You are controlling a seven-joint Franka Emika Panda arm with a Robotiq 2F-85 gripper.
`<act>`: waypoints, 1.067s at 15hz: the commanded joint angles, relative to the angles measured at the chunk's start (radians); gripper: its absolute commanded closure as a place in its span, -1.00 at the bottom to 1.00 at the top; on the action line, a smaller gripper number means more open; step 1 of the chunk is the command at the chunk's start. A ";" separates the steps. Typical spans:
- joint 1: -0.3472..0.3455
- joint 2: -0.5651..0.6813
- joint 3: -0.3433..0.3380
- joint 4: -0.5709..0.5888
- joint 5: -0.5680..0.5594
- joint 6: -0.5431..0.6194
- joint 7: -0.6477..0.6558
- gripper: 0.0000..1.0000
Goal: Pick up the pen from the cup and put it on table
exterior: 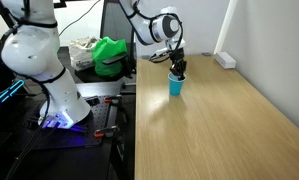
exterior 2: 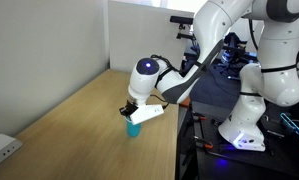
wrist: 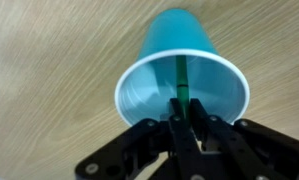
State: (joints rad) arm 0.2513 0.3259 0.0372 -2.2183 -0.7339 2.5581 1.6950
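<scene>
Pen: the green pen (wrist: 179, 78) stands inside the cup, just right of centre in the wrist view, running from the cup's floor up to the rim nearest the camera; it is too small to make out in either exterior view.
Cup: the light-blue cup (wrist: 154, 95) stands upright on the table, mouth open toward the wrist camera; it sits upper centre in an exterior view (exterior: 176, 85) and lower centre in an exterior view (exterior 2: 135, 127).
Gripper: the gripper (wrist: 186, 112) comes in from the bottom edge of the wrist view and hangs right over the cup's rim; in both exterior views it sits directly above the cup (exterior: 177, 66) (exterior 2: 130, 108).
Fingers: the dark fingers (wrist: 201, 126) are drawn close together and pinch the pen's near end between them.
Table: the light wood-grain table (exterior: 214, 130) fills the lower right of that frame, and the cup stands near its far end.
Power strip: a white power strip (exterior: 225, 60) lies on the table at the upper right, well apart from the cup.
Green cloth: a green cloth (exterior: 111, 55) lies on a dark chair, upper left of centre.
</scene>
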 commanded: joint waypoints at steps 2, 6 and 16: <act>0.045 -0.053 -0.010 -0.024 -0.023 -0.071 0.050 0.93; 0.055 -0.078 -0.003 -0.035 -0.031 -0.108 0.079 0.93; 0.041 -0.216 0.040 -0.124 -0.045 -0.182 0.169 0.93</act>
State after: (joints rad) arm 0.2999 0.2043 0.0551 -2.2722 -0.7674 2.4149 1.8166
